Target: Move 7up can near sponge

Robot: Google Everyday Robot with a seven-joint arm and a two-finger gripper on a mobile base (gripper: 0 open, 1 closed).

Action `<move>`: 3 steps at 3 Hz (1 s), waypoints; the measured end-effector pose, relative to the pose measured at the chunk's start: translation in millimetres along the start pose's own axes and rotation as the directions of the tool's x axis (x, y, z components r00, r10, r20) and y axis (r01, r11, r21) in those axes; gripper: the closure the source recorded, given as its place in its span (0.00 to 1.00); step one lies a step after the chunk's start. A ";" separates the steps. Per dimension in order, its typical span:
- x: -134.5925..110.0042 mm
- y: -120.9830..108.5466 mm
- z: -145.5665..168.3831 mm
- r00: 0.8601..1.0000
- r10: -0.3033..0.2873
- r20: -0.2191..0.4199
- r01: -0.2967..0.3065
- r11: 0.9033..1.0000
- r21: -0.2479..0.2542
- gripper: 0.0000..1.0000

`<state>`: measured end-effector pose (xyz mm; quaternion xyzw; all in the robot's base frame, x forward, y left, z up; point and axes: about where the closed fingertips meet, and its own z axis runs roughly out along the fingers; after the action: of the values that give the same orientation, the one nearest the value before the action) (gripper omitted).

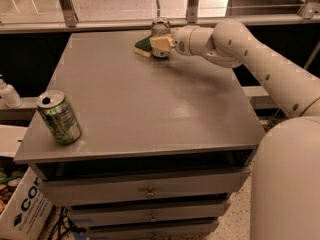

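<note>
The 7up can (160, 28) stands upright at the far edge of the grey table (145, 99), right beside the sponge (143, 46), which shows a dark green top over pale yellow foam. The can's lower body is hidden behind the gripper. My gripper (161, 44) reaches in from the right on a white arm (240, 49) and is shut on the 7up can, with its cream-coloured finger (160, 43) across the can's front. Can and sponge appear to touch or nearly touch.
A darker all-green patterned can (59, 116) stands upright at the table's front left corner. Drawers (147, 191) sit under the tabletop. A white bottle (9, 94) is off the left side. A cardboard box (22, 209) sits on the floor at the lower left.
</note>
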<state>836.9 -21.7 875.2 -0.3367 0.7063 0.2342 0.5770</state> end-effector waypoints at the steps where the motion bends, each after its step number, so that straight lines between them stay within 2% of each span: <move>1: 6.6 5.0 17.1 1.000 0.017 -0.019 -0.017 1.000 -0.004 1.00; 3: 11.8 7.7 23.0 0.999 0.030 -0.037 -0.030 1.000 -0.005 0.61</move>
<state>845.0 -2.5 858.1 -0.3319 0.7212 0.2386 0.5592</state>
